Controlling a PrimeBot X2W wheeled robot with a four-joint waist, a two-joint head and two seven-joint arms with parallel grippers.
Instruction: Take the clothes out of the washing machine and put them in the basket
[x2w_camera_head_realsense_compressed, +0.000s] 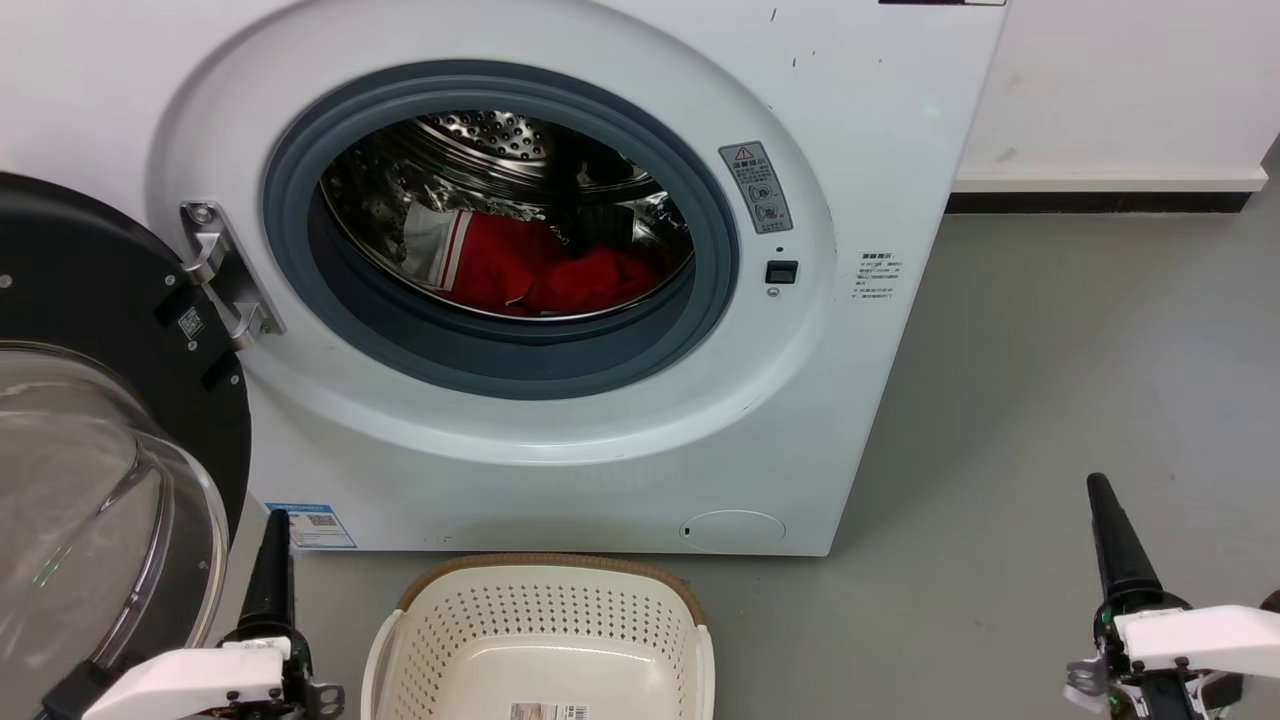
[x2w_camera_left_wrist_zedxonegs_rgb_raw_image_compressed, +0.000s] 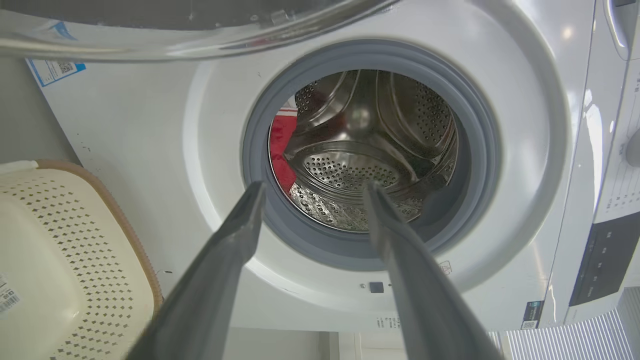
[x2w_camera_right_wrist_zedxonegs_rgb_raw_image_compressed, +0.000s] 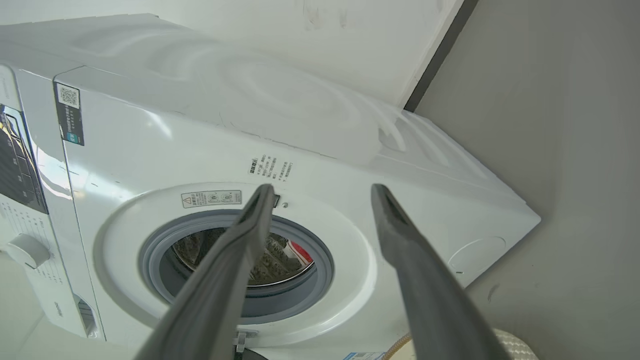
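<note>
Inside the open washing machine, heaped clothes; basket just before it. Spread wide, holding nothing: left claw, right claw.

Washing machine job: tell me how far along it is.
Done: the door is open. In hand: nothing; left tool and right tool hang open, outside the drum. Left: the red clothes lie in the washing machine; the basket shows none yet.

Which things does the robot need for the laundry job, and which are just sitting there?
For the job: red clothes, washing machine, basket, left claw, right claw, both open.
Just there: blue sticker, warning label, grey floor.
</note>
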